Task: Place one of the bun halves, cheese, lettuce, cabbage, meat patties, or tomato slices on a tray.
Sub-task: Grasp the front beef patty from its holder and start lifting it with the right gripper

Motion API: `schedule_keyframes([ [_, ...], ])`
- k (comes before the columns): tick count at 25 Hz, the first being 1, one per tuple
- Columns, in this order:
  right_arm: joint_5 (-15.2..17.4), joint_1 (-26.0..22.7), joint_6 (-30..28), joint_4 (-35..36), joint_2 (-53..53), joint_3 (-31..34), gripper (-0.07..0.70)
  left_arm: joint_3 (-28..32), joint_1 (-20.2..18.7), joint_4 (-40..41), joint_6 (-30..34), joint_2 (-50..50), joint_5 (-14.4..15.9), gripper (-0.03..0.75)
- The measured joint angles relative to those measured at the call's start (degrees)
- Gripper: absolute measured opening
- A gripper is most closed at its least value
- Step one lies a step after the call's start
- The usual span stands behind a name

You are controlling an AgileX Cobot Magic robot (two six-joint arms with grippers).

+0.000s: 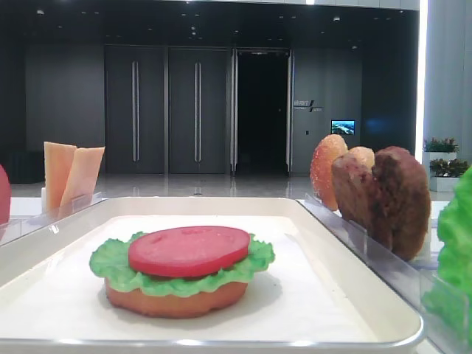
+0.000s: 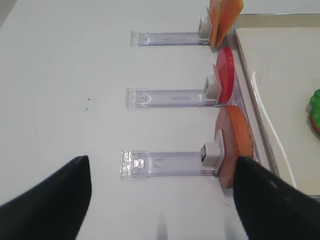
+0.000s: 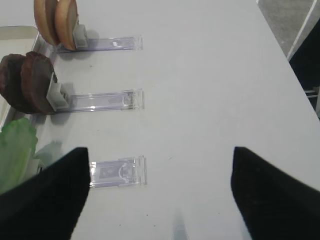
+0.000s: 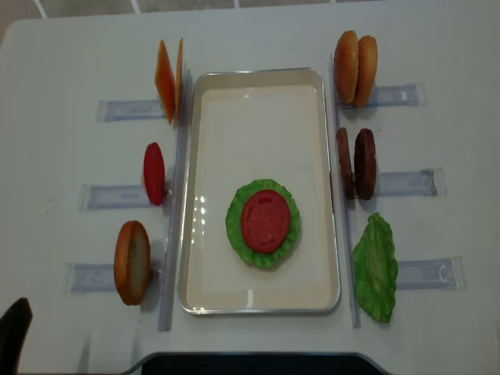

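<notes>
The two meat patties (image 4: 355,163) stand on edge in a clear rack (image 4: 402,183) just right of the tray (image 4: 258,94), thick, stiff and rough-faced, best pinched across both flat faces by the right hand (image 3: 160,195), whose jaws stand wide apart and empty.

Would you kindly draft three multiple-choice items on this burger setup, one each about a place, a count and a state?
1. Where is the tomato slice on the tray?
A. on the lettuce
B. under the bun
C. against the rim

2. How many meat patties stand in the rack?
A. one
B. two
C. four

3. How is the right gripper?
A. open, empty
B. shut on cheese
C. holding lettuce

Answers: 1 A, red disc tops the lettuce; 2 B, two brown discs stand together; 3 A, fingers apart over bare table.
</notes>
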Motion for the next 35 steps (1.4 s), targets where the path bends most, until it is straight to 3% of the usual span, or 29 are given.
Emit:
schedule_keyframes([
  [20, -1.3, 0.0, -1.3, 0.0, 0.5, -0.7, 0.577, 0.0, 0.0, 0.0, 0.0, 0.0, 0.0, 0.694],
  [28, -0.8, 0.0, -1.4, 1.6, 16.9, -3.0, 0.577, 0.0, 0.0, 0.0, 0.0, 0.0, 0.0, 0.694],
  [35, 0.3, 0.0, -1.5, 1.9, 34.5, -10.6, 0.577, 0.0, 0.0, 0.0, 0.0, 0.0, 0.0, 0.694],
])
